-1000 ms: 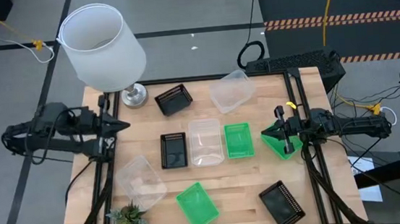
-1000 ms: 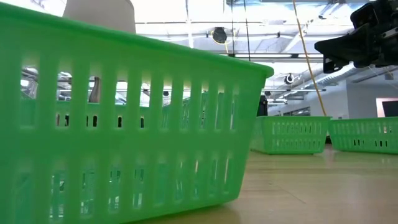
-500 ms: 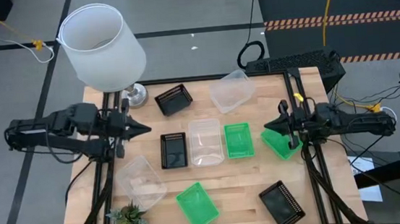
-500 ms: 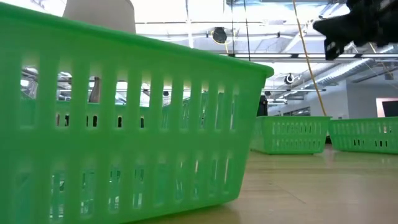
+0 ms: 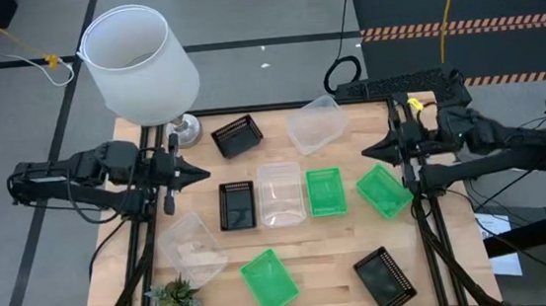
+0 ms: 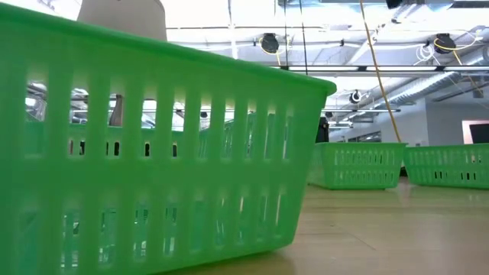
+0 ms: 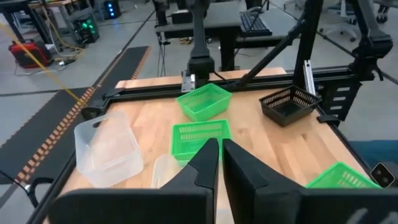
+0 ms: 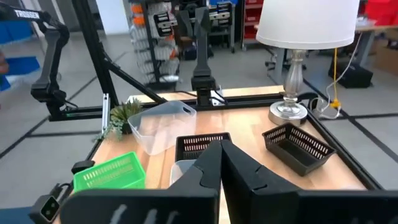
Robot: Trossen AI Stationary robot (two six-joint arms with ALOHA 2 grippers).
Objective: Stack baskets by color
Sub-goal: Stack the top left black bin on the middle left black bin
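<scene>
Nine baskets stand on their bottoms on the wooden table. The black ones are at the far left [image 5: 237, 134], the middle [image 5: 237, 205] and the near right [image 5: 385, 278]. The green ones are at centre right [image 5: 325, 191], further right [image 5: 383, 190] and at the near edge [image 5: 268, 279]. The clear ones are at the far side [image 5: 315, 124], the centre [image 5: 280, 193] and the near left [image 5: 192, 247]. My left gripper [image 5: 193, 172] [image 7: 221, 148] hangs above the table's left part, open by a narrow gap. My right gripper [image 5: 367, 152] [image 8: 219, 144] hangs shut above the right part. Both are empty.
A big white lamp [image 5: 136, 61] stands at the far left corner on its metal foot [image 5: 184, 129]. A small green plant [image 5: 174, 298] sits at the near left corner. Dark arm frames run along the left and right table edges. A keyboard [image 5: 396, 85] lies beyond the far edge.
My right gripper has risen from just above the rightmost green basket and tipped up to point level toward the table's left; in the low view it has left the picture at the top. My left gripper has gone toward the table's middle. No basket has moved.
</scene>
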